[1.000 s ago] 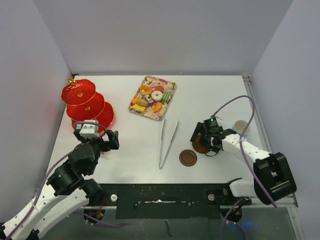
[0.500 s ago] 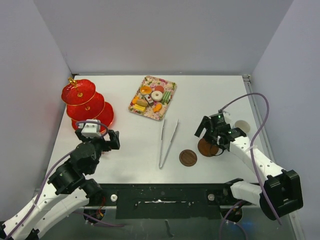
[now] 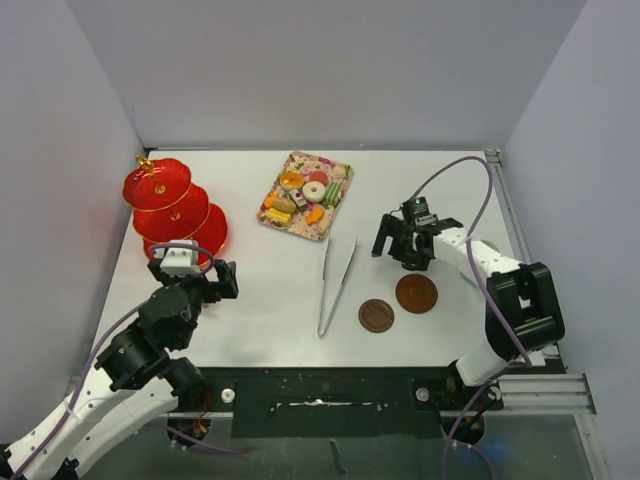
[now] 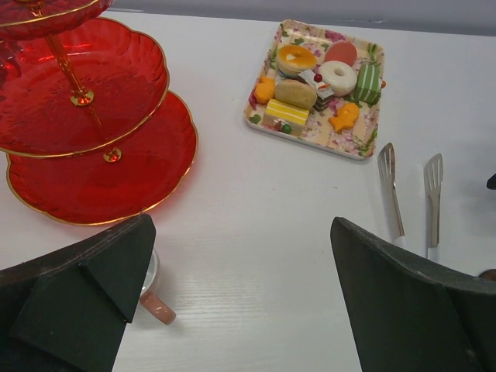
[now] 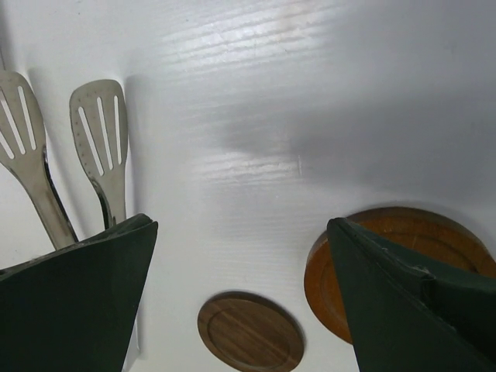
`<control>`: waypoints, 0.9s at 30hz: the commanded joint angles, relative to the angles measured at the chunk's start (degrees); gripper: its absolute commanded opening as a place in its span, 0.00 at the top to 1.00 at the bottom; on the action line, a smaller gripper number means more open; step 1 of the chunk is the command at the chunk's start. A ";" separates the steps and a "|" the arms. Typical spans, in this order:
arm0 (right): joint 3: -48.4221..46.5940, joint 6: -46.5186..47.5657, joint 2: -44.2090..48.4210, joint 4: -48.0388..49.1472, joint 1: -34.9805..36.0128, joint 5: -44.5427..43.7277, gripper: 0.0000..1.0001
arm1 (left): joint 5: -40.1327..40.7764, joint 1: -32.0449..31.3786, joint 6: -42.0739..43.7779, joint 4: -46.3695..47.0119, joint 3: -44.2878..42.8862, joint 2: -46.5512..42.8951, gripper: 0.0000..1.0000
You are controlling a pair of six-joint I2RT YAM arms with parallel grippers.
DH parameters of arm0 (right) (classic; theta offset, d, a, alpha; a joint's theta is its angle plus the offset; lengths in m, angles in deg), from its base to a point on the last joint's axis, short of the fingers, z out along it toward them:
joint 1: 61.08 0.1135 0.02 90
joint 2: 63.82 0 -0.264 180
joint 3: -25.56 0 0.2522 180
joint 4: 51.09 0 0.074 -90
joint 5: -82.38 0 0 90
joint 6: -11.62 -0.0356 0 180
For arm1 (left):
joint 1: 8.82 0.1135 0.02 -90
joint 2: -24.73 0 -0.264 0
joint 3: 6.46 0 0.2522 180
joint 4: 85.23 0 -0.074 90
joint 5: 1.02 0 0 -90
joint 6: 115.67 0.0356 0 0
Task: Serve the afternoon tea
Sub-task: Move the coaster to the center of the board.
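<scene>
The right hand (image 3: pixel 398 250) hangs wide open and empty just over the worktop (image 3: pixel 270 290), with only bare white surface between its fingers. Just beside one finger lies the lighter saucer (image 3: pixel 416 293). A little past it, towards the arm bases, lies the darker saucer (image 3: pixel 376 315), and the two do not touch. Beside the other finger rest the blades of the steel tongs (image 3: pixel 336 275). Both saucers look like wood, so probably stiff, light and hardy. They lie flat, though, and offer only a thin rim to pinch across from above. Beyond the tongs sits the flowered tray (image 4: pixel 360 138) of cakes (image 4: pixel 314 85). These are small and likely light, easy to crush or flick away, so a gentle grip low on their sides seems wise. The left hand (image 4: pixel 242 232) is also spread wide and holds nothing. A cup (image 4: pixel 155 304) with a pinkish handle peeks from under one of its fingers. Ahead of that hand stands the red stand (image 4: pixel 101 167), tall on a thin stem and probably brittle and tippy. It is best lifted by its gold handle (image 3: pixel 146 160).
</scene>
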 commanded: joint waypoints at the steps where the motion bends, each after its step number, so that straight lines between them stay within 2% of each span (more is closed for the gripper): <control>1: -4.73 3.70 -3.28 0.68 -0.38 2.57 0.02 | 1.03 0.43 0.36 3.16 -0.35 -0.20 0.03; 6: -4.86 4.19 -6.05 0.40 0.05 2.98 0.02 | 0.82 0.60 0.36 3.34 -0.14 -0.29 0.03; 11: -0.10 3.07 -4.96 1.20 0.33 1.65 0.02 | 0.42 0.65 0.45 3.61 -0.07 0.21 0.03; 20: 14.13 -1.49 6.61 1.31 1.27 -0.42 0.02 | 0.46 1.05 0.45 3.53 0.02 0.20 0.03; 27: 16.97 -3.27 13.30 -1.46 1.62 -3.03 0.02 | -0.02 1.59 0.54 3.79 -0.01 0.67 0.03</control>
